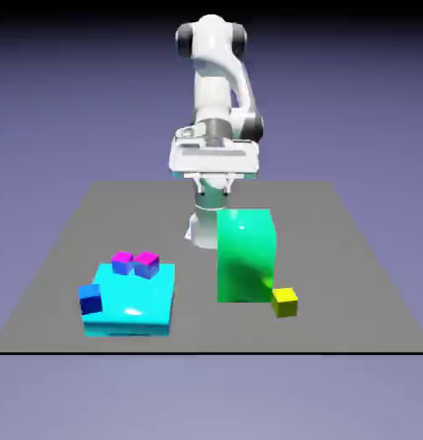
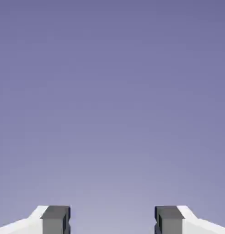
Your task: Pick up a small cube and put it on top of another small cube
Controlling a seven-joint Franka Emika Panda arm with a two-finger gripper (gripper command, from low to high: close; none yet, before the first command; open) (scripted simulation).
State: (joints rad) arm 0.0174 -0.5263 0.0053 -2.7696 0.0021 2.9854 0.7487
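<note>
- The claw [image 2: 112,221] stands with its two grey fingertips [image 2: 56,219] wide apart and nothing between them; the hand view shows only the plain blue-violet backdrop, so it seems to point out over the scene, not down at it.
- In the exterior view the hand [image 1: 214,157] hangs high above the far middle of the grey surface [image 1: 352,284], well apart from every block.
- Just in front of it stands the tall green block [image 1: 245,255], near the middle of the surface.
- The small yellow cube [image 1: 285,302] sits just beside that block's lower corner on the exterior view's right, close to the near edge; whether they touch I cannot tell.
- Toward the near corner on the exterior view's left lies a flat cyan slab [image 1: 133,301], with two small magenta-topped cubes [image 1: 135,262] on its far edge and a dark blue cube [image 1: 90,299] at its side.
- To my eye the task has not begun: this is the start of the reach, with nothing gripped.
- Next the hand must tip downward, pass the green block without clipping it, and descend with its fingers straddling the yellow cube.
</note>
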